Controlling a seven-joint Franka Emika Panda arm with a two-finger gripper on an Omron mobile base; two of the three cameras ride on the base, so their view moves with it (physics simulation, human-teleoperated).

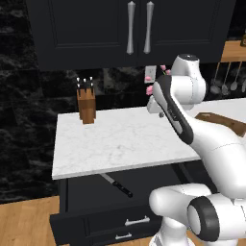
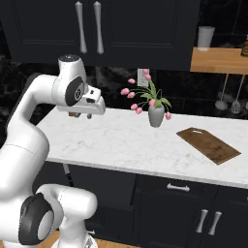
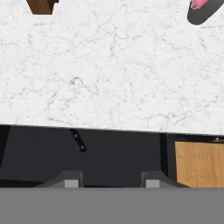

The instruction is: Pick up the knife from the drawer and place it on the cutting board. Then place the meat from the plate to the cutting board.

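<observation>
Your arm rises from the base, bends at the elbow and reaches forward over the white marble table [image 2: 126,145], with the hand hanging above its left part, near the front edge. The claw [image 3: 109,179] points down past that edge, and its two dark fingertips [image 3: 70,179] stand parted with nothing between them: it holds nothing. Below the front edge the drawer [image 1: 96,211] stands pulled out, and the knife [image 1: 116,184] lies inside it on a slant, blade toward the back, black handle toward the front. In the hand view you see the handle just under the table's edge. The cutting board [image 2: 208,145] lies flat near the table's right end, close to the front edge, bare. A vase of pink tulips [image 2: 155,109] stands mid-table toward the back, and a brown knife block [image 1: 86,105] sits at the back left corner. No writing is legible anywhere.
</observation>
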